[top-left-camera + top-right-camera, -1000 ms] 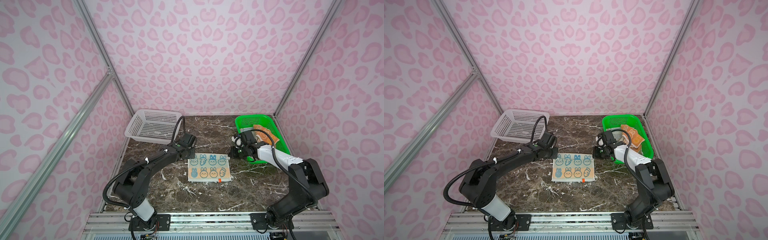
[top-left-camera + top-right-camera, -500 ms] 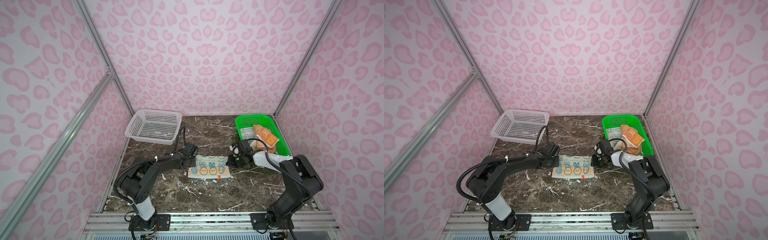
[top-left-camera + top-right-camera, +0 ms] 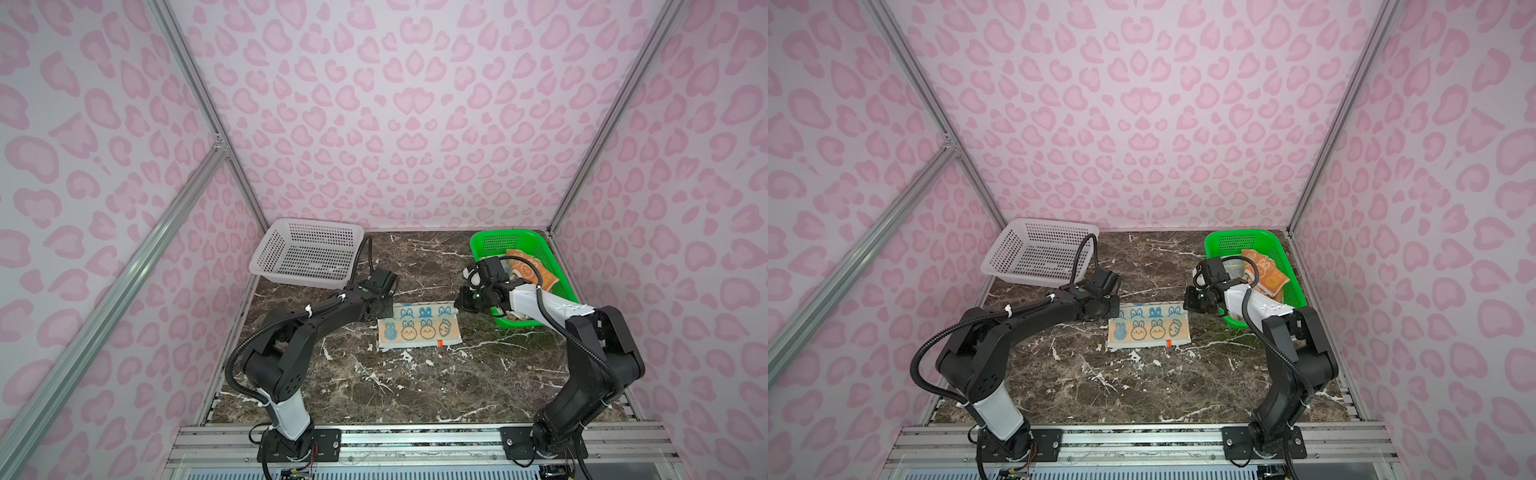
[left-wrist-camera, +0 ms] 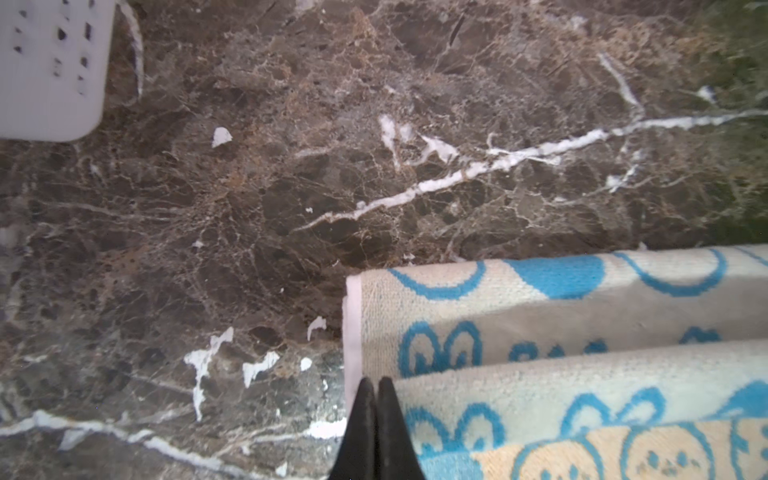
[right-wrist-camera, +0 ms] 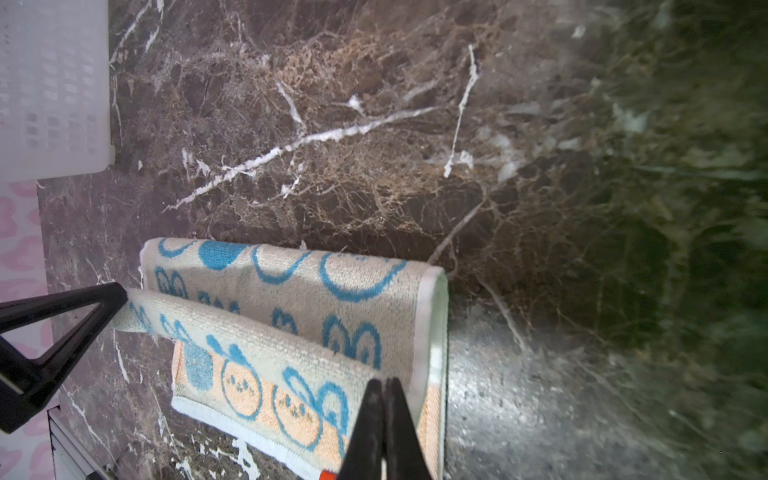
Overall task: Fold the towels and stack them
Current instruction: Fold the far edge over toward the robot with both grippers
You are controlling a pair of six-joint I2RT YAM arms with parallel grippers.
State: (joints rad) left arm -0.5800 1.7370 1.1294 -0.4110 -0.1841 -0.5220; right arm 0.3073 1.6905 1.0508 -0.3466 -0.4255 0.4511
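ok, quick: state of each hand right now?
Left hand: closed, pinching a corner of the bunny towel.
Right hand: closed, pinching the same towel's lifted edge near the opposite corner.

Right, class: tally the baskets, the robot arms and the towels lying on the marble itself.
Baskets: 2, white perforated plastic basket, green perforated plastic basket
Robot arms: 2, black left arm, black right arm
Towels: 1, cream bunny-print terry towel
Total: 5
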